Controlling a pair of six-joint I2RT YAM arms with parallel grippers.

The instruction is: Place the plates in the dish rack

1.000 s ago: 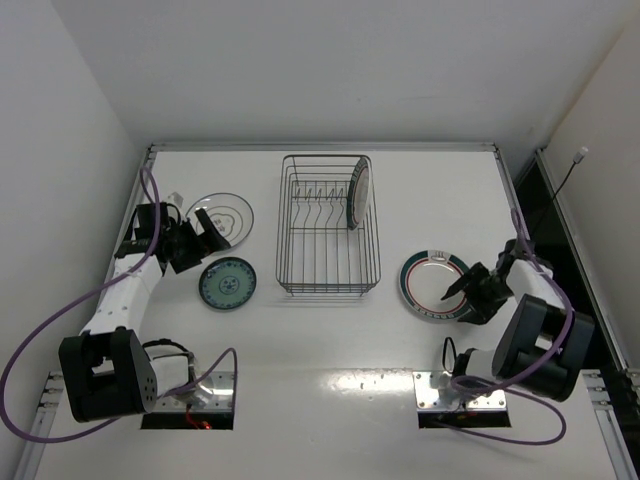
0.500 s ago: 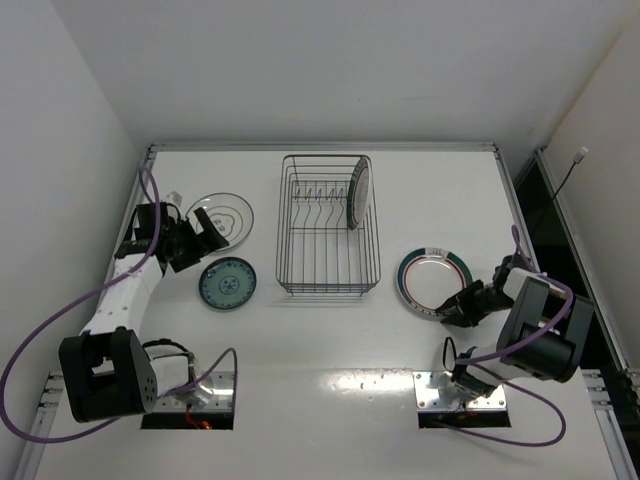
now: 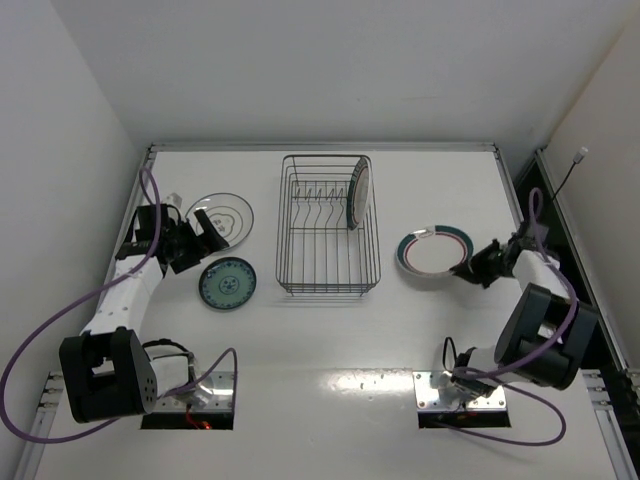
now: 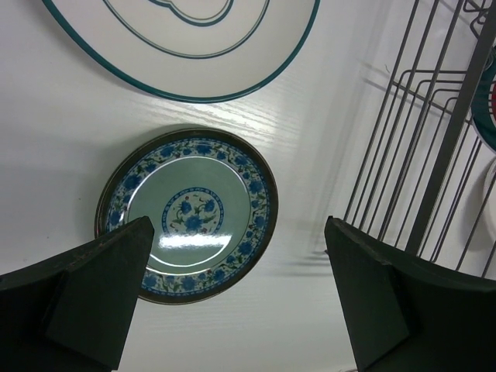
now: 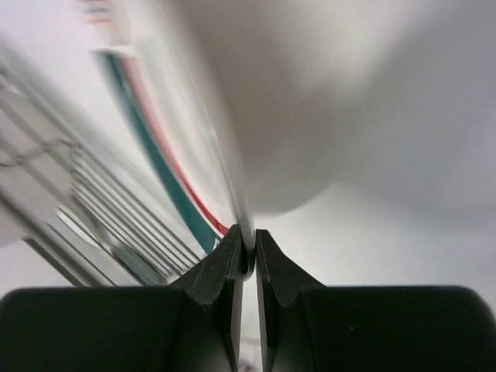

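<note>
The rectangular dark metal wire dish rack (image 3: 329, 225) sits on the white table (image 3: 440, 190). One round white plate with a green-and-red rim band (image 3: 358, 193) stands on edge among the prongs at the rack's far right corner. To the right of the rack, near it but apart from it, a second white green-and-red-banded plate (image 3: 433, 254) is tilted. The right gripper (image 3: 468, 268) pinches its edge on the side away from the rack, and the wrist view shows both fingers (image 5: 221, 271) pressed together on the thin rim of that plate (image 5: 159, 167). Left of the rack, the left gripper (image 3: 208, 236) hangs with its jaws wide apart. It is between the round white plate with thin dark rings (image 3: 222, 215) on the far side and the smaller round teal patterned plate (image 3: 227, 283) on the near side, both lying flat. From the left wrist, the teal plate (image 4: 190, 213) shows in the gap between the fingers, with the ringed plate (image 4: 186, 39) beyond it and the rack's wires (image 4: 434, 155) at the right.
</note>
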